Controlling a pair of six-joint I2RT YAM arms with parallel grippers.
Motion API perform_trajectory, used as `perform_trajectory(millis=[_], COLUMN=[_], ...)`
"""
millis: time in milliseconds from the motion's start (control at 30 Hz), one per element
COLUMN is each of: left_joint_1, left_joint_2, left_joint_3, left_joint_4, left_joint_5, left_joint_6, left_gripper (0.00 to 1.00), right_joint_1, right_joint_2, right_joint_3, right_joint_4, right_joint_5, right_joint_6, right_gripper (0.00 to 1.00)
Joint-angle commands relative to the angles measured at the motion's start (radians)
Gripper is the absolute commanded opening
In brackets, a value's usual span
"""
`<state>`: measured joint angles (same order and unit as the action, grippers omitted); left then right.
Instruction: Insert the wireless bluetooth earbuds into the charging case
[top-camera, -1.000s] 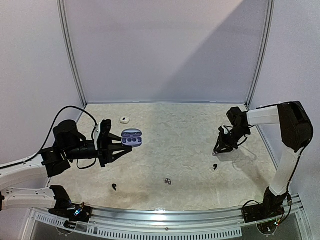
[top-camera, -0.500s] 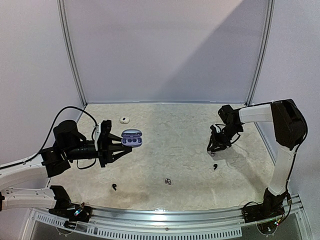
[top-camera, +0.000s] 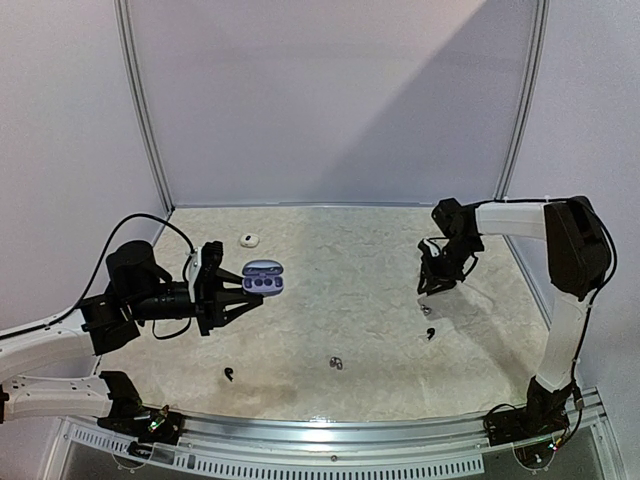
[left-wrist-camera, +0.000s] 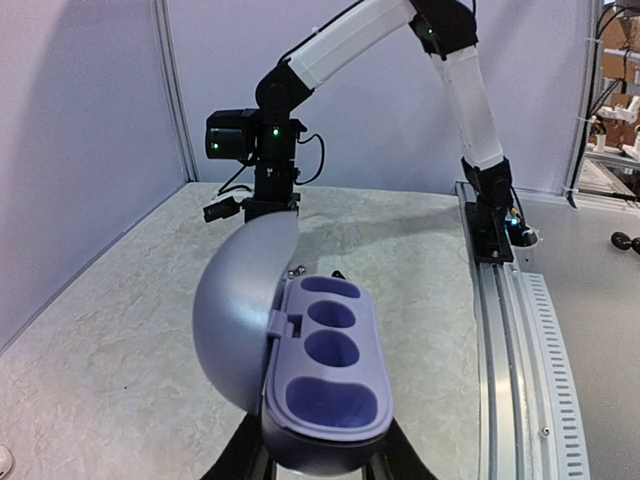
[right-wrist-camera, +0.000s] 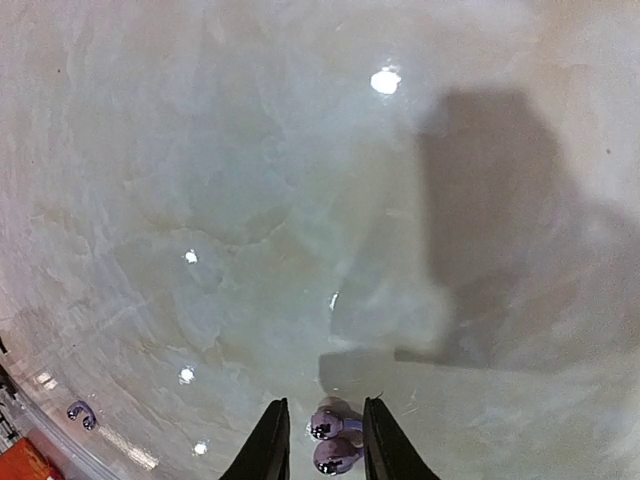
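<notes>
Jaws on the left arm (top-camera: 135, 285) were clamped around the lilac charging case (left-wrist-camera: 325, 380), holding it off the worktop (top-camera: 350, 300) with its lid swung open and its wells showing. Well to the right of the case, the jaws of the right arm (top-camera: 515, 215) were part open over a silvery-grey earbud (right-wrist-camera: 333, 440), still resting on the surface. A white charging case lay just behind the case. A black earbud (top-camera: 229, 374) lay in front of it, nearer the arm bases. Another silvery earbud (top-camera: 336, 362) sat in front and to its right, and a second black earbud (top-camera: 430, 333) lay far off to its right.
</notes>
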<state>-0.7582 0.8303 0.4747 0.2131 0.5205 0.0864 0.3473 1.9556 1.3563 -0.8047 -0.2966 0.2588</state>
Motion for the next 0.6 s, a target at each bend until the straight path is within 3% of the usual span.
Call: perform_trajectory(millis=[0,567], left_joint_1=[0.013,0.014], left_joint_2=[-0.013,-0.014], left_joint_3=[-0.015,-0.019], left_joint_4=[-0.009,-0.014], left_joint_5=[-0.006,-0.006], left_joint_6=[0.013,0.024], left_gripper=[0.0,0.0], right_joint_1=[-0.022,-0.022], right_joint_2=[-0.007,-0.01], right_joint_3=[0.02,-0.078], right_joint_4=[-0.063,-0.023], right_joint_5=[0.071,0.004], right_joint_6=[-0.043,-0.04], right_gripper=[0.26,0.29])
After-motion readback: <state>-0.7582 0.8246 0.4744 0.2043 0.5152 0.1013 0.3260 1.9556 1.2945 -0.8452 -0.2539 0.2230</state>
